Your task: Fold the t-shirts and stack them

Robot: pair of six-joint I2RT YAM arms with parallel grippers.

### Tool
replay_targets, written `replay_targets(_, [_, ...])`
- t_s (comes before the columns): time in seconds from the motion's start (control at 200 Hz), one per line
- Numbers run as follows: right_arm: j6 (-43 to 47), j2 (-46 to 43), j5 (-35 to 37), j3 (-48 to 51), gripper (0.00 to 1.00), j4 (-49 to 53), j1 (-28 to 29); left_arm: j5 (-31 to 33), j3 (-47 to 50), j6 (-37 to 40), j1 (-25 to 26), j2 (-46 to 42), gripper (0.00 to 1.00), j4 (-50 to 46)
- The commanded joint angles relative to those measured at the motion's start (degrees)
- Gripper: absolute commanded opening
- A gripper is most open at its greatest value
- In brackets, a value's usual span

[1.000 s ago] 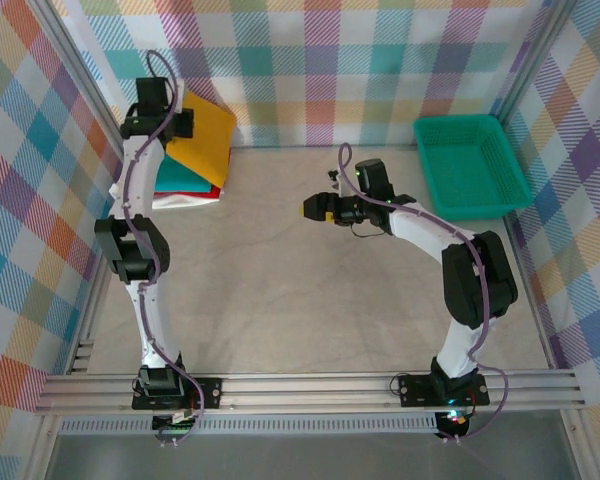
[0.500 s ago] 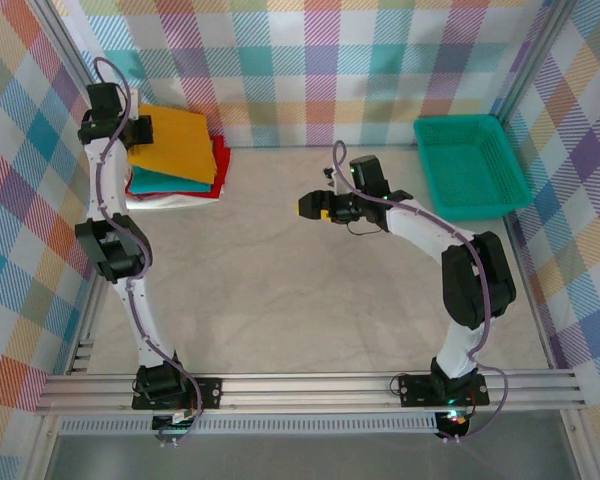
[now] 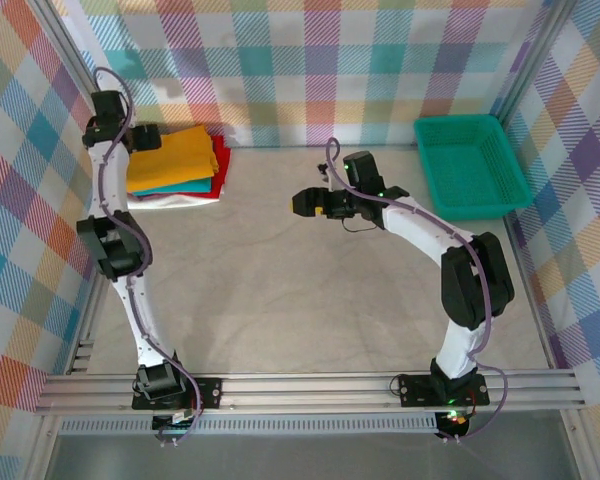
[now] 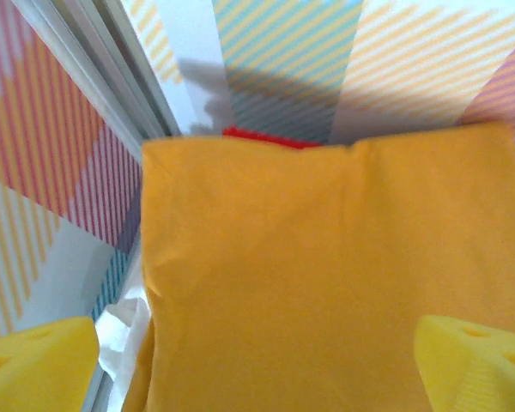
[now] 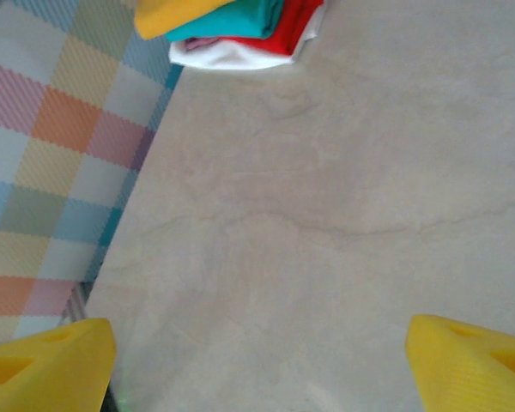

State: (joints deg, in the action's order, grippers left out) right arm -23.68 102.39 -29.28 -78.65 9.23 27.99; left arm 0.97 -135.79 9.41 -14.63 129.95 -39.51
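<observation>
The folded t-shirts are stacked at the back left corner. The mustard-yellow tee (image 3: 177,153) lies on top, over teal (image 3: 175,186), red (image 3: 220,160) and white (image 3: 175,198) ones. My left gripper (image 3: 150,139) hovers over the yellow tee's left end, open. In the left wrist view the yellow tee (image 4: 326,257) spreads between the two fingertips (image 4: 34,360), untouched, with the red tee's edge (image 4: 262,137) behind it. My right gripper (image 3: 302,203) stands open over bare table mid-scene, nothing between its fingers (image 5: 472,360). It faces the stack (image 5: 240,26).
A green mesh basket (image 3: 427,170) sits at the back right. Checked walls close off the back and both sides, and the stack lies against the left wall corner (image 4: 112,94). The marbled tabletop (image 3: 300,300) spreads between the arms.
My left gripper has opened and let go of the yellow tee, which now lies flat on the stack. The left arm swung left. The right gripper drifted slightly left.
</observation>
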Motion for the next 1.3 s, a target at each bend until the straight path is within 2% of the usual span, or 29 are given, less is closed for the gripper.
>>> replay_targets(0.0, [4.0,-5.8,8.2,2.2,0.92,-1.5,0.3,-5.7,10.6,-6.4,1.0,-18.5,0.97,7.8])
replay_targets(0.095, [8.1,-10.9,16.7,7.0,1.0,-5.8,0.2,-8.6,30.8,-10.5,2.8,-33.1,1.0,19.1])
replay_targets(0.2, [14.2,-17.4,23.4,12.4,1.0,-10.1,0.3,-9.4,52.2,-14.9,5.1,-48.6,1.0,30.2])
replay_targets(0.3, [18.1,-23.2,29.1,16.2,1.0,-11.0,0.2,-9.2,71.2,-17.2,9.7,-61.3,1.0,38.9])
replay_targets(0.385, [20.1,-28.6,33.6,21.3,1.0,-13.8,0.2,-5.3,85.3,-16.9,16.0,-68.6,1.0,46.1])
replay_targets(0.465, [22.1,-33.7,39.0,27.9,1.0,-17.6,0.1,-1.6,93.9,-15.6,20.4,-70.9,1.0,48.6])
replay_targets(0.575, [24.8,-38.0,49.2,36.0,1.0,-22.2,-0.6,1.4,98.9,-17.1,21.7,-69.2,1.0,46.4])
replay_targets(0.72, [24.8,-36.8,55.4,42.5,1.0,-25.1,-3.8,6.6,107.1,-15.0,21.9,-66.1,1.0,55.1])
replay_targets(0.825, [22.7,-34.8,53.7,45.5,1.0,-27.7,-7.0,9.5,110.0,-12.0,21.9,-62.2,1.0,62.9])
replay_targets(0.98, [17.5,-30.5,48.2,45.8,1.0,-26.3,-14.0,13.1,108.7,-10.2,21.8,-55.3,1.0,66.5])
replay_targets(1.035, [17.4,-30.0,46.7,44.9,1.0,-24.5,-15.8,13.3,109.0,-9.9,21.4,-53.1,1.0,68.9])
replay_targets(1.12, [20.6,-27.5,47.1,45.8,1.0,-28.0,-17.4,12.5,108.7,-10.3,20.3,-49.4,1.0,72.1])
replay_targets(1.215, [19.1,-23.9,45.1,45.2,1.0,-27.6,-21.4,12.7,106.3,-10.2,19.7,-45.5,1.0,71.5])
replay_targets(1.295, [19.6,-22.4,42.9,47.3,1.0,-33.2,-22.9,11.7,106.8,-10.3,19.0,-43.6,1.0,74.3])
